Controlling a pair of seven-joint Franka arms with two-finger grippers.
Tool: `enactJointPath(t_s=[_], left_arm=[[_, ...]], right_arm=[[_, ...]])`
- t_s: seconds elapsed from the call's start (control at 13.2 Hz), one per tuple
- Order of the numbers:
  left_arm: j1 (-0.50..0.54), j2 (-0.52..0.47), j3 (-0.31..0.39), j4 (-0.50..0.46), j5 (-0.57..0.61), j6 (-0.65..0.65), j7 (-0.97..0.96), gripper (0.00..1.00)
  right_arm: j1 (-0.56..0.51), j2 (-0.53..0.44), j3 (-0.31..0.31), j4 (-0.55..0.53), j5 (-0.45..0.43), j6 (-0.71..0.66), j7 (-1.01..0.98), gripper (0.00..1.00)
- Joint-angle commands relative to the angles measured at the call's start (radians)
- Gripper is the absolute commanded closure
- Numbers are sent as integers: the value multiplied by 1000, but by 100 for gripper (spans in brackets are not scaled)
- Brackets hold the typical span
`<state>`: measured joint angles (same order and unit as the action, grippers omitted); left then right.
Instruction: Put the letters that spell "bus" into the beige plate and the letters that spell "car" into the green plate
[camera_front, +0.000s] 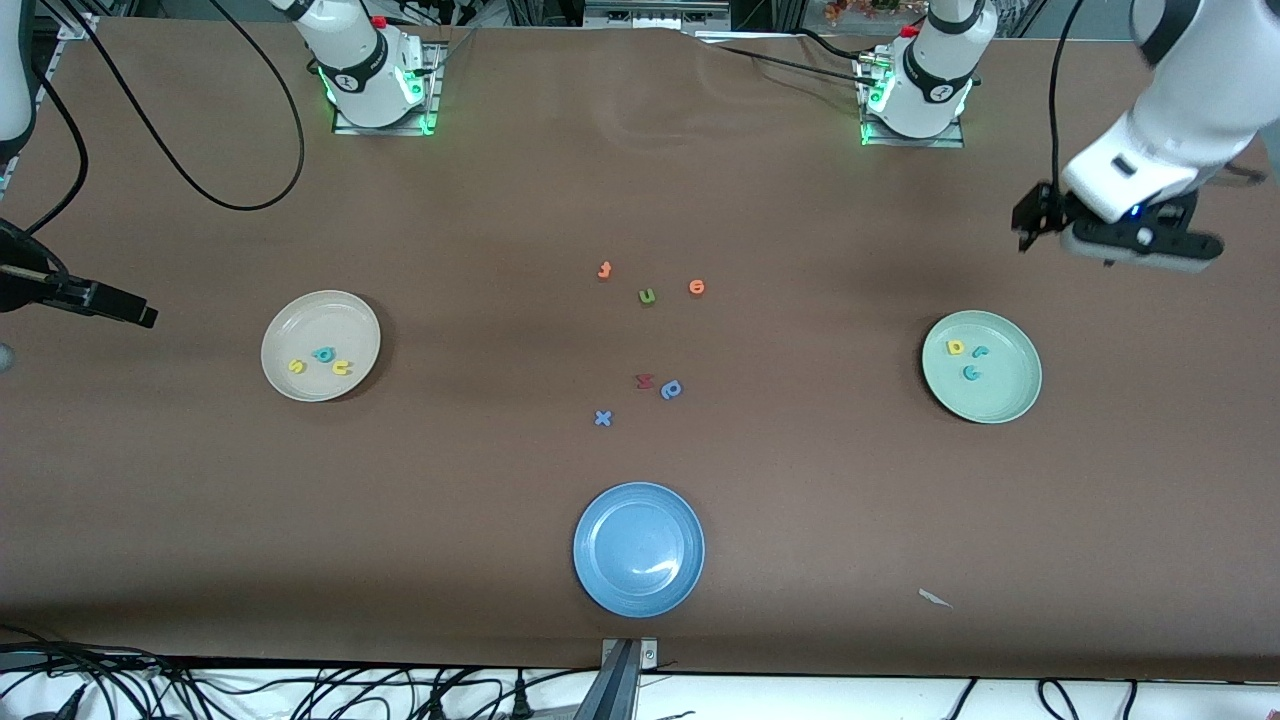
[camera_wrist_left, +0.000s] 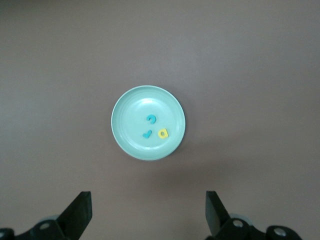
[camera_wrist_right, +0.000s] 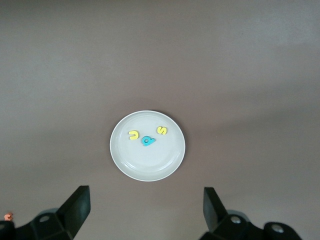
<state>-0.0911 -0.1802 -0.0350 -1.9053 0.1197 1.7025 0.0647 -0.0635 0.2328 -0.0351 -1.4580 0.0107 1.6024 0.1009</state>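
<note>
The beige plate (camera_front: 330, 315) lies toward the right arm's end of the table. In it are a yellow s (camera_front: 296, 366), a teal b (camera_front: 323, 354) and a yellow u (camera_front: 343, 368). The green plate (camera_front: 1010, 395) lies toward the left arm's end and holds a yellow a (camera_front: 956, 347), a teal r (camera_front: 981, 351) and a teal c (camera_front: 972, 372). My left gripper (camera_wrist_left: 148, 215) hangs open and empty high over bare table beside the green plate (camera_wrist_left: 135, 115). My right gripper (camera_wrist_right: 146, 212) is also open and empty, high over the table beside the beige plate (camera_wrist_right: 150, 160).
A blue plate (camera_front: 600, 520) sits empty near the front edge. Loose letters lie mid-table: two orange ones (camera_front: 604, 270) (camera_front: 697, 287), a green u (camera_front: 647, 296), a red letter (camera_front: 645, 381), a blue p (camera_front: 671, 390) and a blue x (camera_front: 602, 418). A paper scrap (camera_front: 935, 598) lies near the front edge.
</note>
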Motion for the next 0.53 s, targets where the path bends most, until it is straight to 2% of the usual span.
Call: enactJointPath(t_s=[0.0, 0.08, 0.15, 0.45], left_arm=[[68, 53, -6, 205, -99, -183, -13, 0], [100, 83, -5, 275, -153, -245, -13, 0], [112, 106, -5, 307, -164, -268, -13, 0], [122, 154, 9, 311, -164, -271, -13, 0]], right_arm=[[-13, -10, 12, -12, -5, 7, -15, 0], [-13, -10, 12, -12, -5, 7, -17, 0], [-13, -10, 12, -12, -5, 7, -17, 0], [-13, -10, 12, -12, -5, 7, -17, 0]])
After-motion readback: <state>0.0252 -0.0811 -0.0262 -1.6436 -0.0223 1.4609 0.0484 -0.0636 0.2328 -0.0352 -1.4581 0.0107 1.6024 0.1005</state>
